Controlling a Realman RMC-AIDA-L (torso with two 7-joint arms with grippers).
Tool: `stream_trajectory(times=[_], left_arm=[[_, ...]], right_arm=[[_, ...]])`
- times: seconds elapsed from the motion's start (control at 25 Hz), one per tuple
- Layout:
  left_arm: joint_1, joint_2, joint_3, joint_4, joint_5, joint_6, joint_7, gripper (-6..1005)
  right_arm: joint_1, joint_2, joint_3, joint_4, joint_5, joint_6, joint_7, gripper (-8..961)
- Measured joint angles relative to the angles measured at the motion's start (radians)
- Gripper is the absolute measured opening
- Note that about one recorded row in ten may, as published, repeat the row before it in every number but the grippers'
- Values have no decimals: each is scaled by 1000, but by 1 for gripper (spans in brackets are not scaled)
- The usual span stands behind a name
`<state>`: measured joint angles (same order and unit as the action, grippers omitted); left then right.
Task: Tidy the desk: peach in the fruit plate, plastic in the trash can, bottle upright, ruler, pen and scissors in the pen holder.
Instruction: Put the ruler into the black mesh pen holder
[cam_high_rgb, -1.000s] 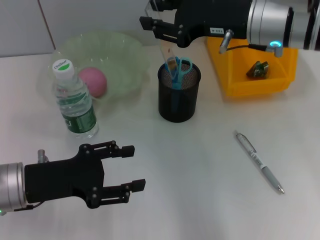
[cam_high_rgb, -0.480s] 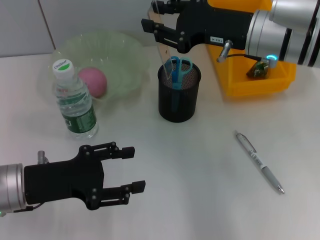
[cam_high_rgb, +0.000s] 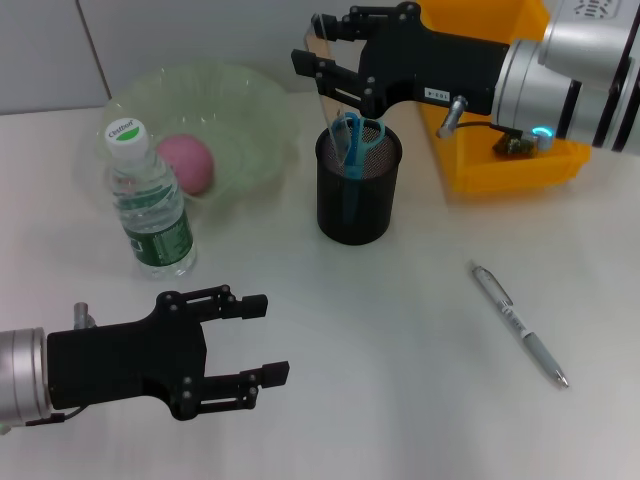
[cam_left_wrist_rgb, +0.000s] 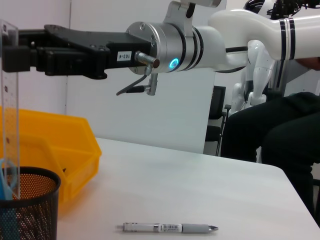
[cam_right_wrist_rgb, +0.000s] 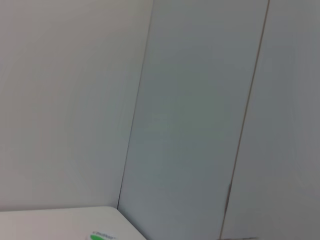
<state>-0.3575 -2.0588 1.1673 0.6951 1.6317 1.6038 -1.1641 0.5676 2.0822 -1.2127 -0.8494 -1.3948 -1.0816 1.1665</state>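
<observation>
A clear plastic ruler (cam_high_rgb: 322, 75) is held clamped in the right pincer (cam_high_rgb: 318, 48) above the black mesh pen holder (cam_high_rgb: 358, 186), its lower end inside beside the blue-handled scissors (cam_high_rgb: 351, 140). The silver pen (cam_high_rgb: 518, 322) lies on the white worktop (cam_high_rgb: 400, 350). The pink peach (cam_high_rgb: 187, 162) sits in the translucent green fruit plate (cam_high_rgb: 240, 100); the green-capped water bottle (cam_high_rgb: 147, 200) stands upright. The left pincer (cam_high_rgb: 262, 338) hovers low, fingers apart.
</observation>
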Motion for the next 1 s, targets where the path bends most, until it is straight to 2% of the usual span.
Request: stream_trajectory(times=[0.48,0.8,1.0], left_arm=[[0,0,0,-1,2,-3,0,739],[2,0,0,-5,2,-5,2,739],[3,0,0,-5,2,-5,3,739]], right_arm=[[10,2,2,67,6,14,-19,491],[1,2,2,130,123,12,-89,508],[-2,2,2,142,129,14,-94,519]])
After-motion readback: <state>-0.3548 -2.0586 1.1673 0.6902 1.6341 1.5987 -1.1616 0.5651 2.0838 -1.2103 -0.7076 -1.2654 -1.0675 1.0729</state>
